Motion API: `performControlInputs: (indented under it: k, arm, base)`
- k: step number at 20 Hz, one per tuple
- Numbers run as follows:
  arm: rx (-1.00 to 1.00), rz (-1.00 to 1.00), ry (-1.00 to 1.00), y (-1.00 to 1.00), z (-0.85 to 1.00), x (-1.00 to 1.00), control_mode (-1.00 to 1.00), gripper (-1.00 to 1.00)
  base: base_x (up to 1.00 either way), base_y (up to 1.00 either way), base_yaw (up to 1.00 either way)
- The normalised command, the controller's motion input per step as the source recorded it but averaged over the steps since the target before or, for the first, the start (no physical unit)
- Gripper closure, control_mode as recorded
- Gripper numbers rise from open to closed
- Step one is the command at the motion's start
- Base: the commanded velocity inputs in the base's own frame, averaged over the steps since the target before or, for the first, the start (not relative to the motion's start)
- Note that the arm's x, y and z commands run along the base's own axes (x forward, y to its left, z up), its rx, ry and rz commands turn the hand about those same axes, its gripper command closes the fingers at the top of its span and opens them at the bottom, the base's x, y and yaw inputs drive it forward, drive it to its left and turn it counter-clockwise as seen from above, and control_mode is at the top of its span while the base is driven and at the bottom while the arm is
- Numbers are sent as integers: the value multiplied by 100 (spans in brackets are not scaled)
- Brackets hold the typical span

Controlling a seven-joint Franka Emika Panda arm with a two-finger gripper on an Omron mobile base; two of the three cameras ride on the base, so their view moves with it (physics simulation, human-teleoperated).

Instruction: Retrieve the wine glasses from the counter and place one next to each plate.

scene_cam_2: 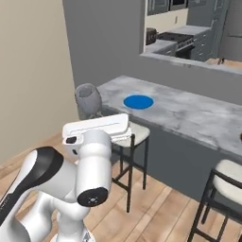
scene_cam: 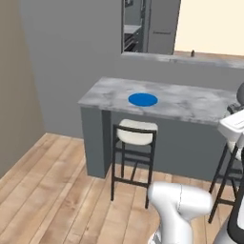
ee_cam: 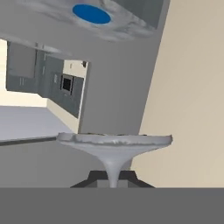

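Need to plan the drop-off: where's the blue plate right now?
The blue plate lies on the marble bar top, toward its left end in both base views, above the white-seated stool.

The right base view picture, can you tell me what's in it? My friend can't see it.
A white robot arm holds a grey wine glass in its shut gripper, near a marble-topped bar. A blue plate lies on the bar, and two white-seated stools stand beneath it on a wooden floor.
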Motion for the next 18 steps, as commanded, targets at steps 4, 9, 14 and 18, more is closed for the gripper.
performControlInputs:
  k: [4,9,14,18]
  arm:
    - [0,0,0,0,0,0,100,100]
    - [0,0,0,0,0,0,100,100]
    - [0,0,0,0,0,0,100,100]
    - [0,0,0,0,0,0,100,100]
  base:
    - [90,-25,0]
    - [100,5,-5]
    - [84,17,-7]
    - [81,13,-5]
